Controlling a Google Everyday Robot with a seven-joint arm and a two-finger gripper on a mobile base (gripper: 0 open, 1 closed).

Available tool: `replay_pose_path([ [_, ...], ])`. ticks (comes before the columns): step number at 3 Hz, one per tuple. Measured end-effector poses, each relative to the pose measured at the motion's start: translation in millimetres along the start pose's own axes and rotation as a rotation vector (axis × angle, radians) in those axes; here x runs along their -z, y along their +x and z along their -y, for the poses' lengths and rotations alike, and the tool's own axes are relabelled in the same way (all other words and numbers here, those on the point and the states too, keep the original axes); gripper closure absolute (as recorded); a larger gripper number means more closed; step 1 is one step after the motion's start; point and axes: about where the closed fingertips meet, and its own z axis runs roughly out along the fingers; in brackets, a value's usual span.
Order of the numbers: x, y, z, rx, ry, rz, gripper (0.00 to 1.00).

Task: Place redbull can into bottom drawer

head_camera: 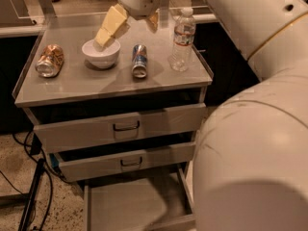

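Spotter: Drawer space comes nearest: the bottom drawer (130,207) stands pulled out at the foot of the unit, its floor bare. Where is the redbull can?

Planner: Higher and farther back, on the bench (72,88), past the two handled drawers (126,127). The redbull can (139,60) seems to lie on its side. The white bowl (101,54) is at its 9 o'clock and the water bottle (182,40) towards 3, and it touches neither.

Spotter: Its long axis?

Planner: That runs 12 to 6, with the silver end at 6, facing the camera.

Spotter: And the gripper?

Planner: The gripper (132,24) hangs farthest back, above the bench, spread wide and holding nothing. One finger (109,28) is over the bowl. The can lies at 6 o'clock from the gripper, near but apart.

Spotter: So what does the move call for?

Planner: Probably the single arm must come towards 6 and down, so the fingers straddle the can's narrow width at 9 and 3.
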Motion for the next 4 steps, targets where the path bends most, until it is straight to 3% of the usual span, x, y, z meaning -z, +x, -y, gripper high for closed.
replay_pose_path([
  [2,-14,-16,13,-0.012,0.001,0.026,0.00],
  [4,-30,-30,27,-0.020,0.008,0.011,0.00],
])
